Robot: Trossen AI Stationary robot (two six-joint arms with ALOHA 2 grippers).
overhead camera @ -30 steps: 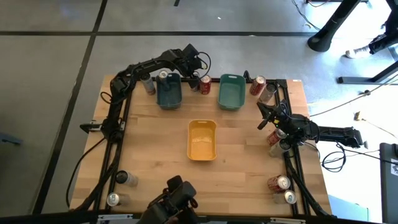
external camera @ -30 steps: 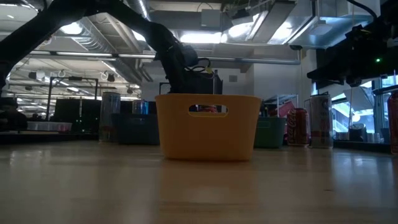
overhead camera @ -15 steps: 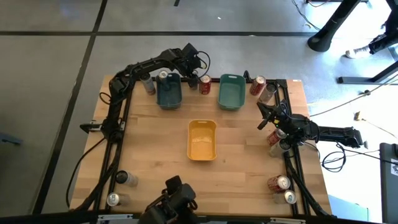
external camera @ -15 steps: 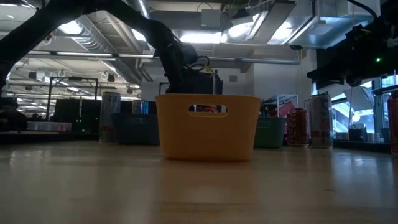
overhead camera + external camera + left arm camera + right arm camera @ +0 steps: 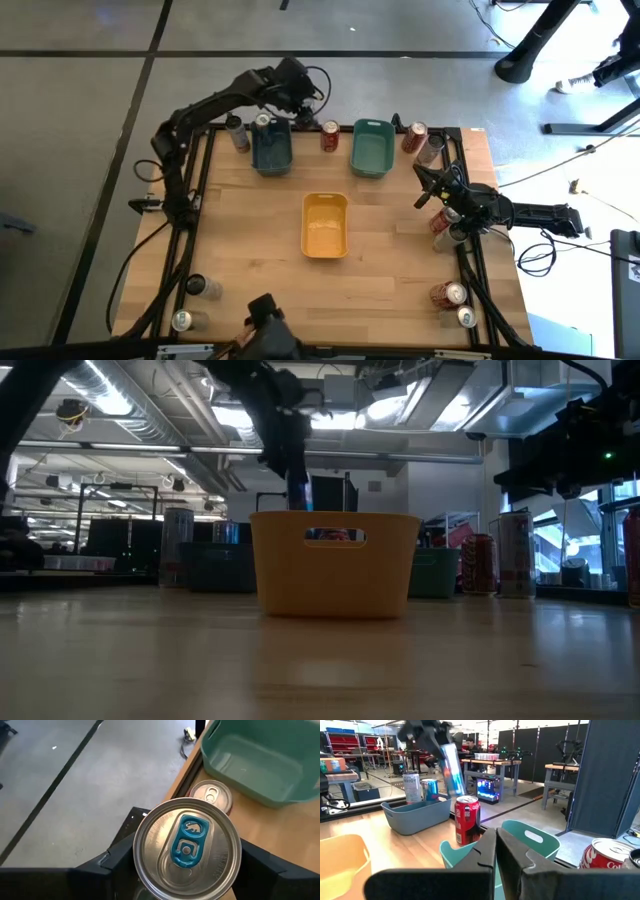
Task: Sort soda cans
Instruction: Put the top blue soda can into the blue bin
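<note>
1. Left claw (image 5: 297, 88) raised above the table's far edge, clenched around a blue-tabbed can (image 5: 186, 849) sitting between its fingers.
2. Red can (image 5: 330, 136) standing between the two teal bins.
3. Right claw (image 5: 428, 186) closed, empty, near the right-edge cans.

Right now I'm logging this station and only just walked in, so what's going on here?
The robot is sorting soda cans into bins. The left gripper holds a silver can with a blue tab lifted near the table's far edge, close to the blue bin, which already holds a can. A red can stands between that bin and the green bin. The yellow bin sits mid-table. The right gripper waits, shut and empty, at the right side.
</note>
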